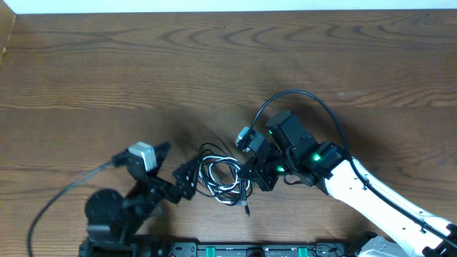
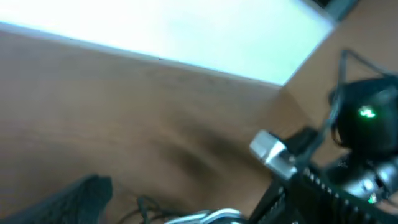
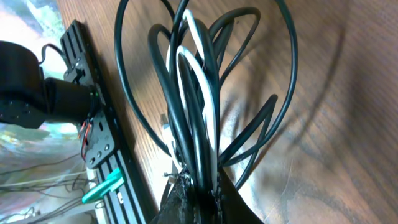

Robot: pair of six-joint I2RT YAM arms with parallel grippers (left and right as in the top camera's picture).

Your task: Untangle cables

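The cables point(image 1: 223, 176) hang as one knotted bundle of loops from the right gripper, above the wooden surface point(image 1: 214, 64), near its front edge and between the two arms. The right gripper point(image 1: 251, 178) is at the bundle's right side, its jaws closed together on the cables. In the right wrist view the strands run down into that gripper point(image 3: 199, 190) and are pinched there. From the pinch the black loops fan out above the wood, and the white cable point(image 3: 213, 124) runs up the middle of them. One black end point(image 1: 246, 205) trails out of the bundle toward the front edge. The left gripper point(image 1: 187, 178) sits just beside the bundle's left side. Its jaws are spread apart with nothing between them. The left wrist view is blurred. It shows only one dark finger point(image 2: 81, 199) low at the left, bare wood ahead, a sliver of pale cable at the bottom edge, and the right arm point(image 2: 367, 113) with its green light at the far right. A black rail point(image 3: 99, 130) runs along the front of the surface behind the loops.
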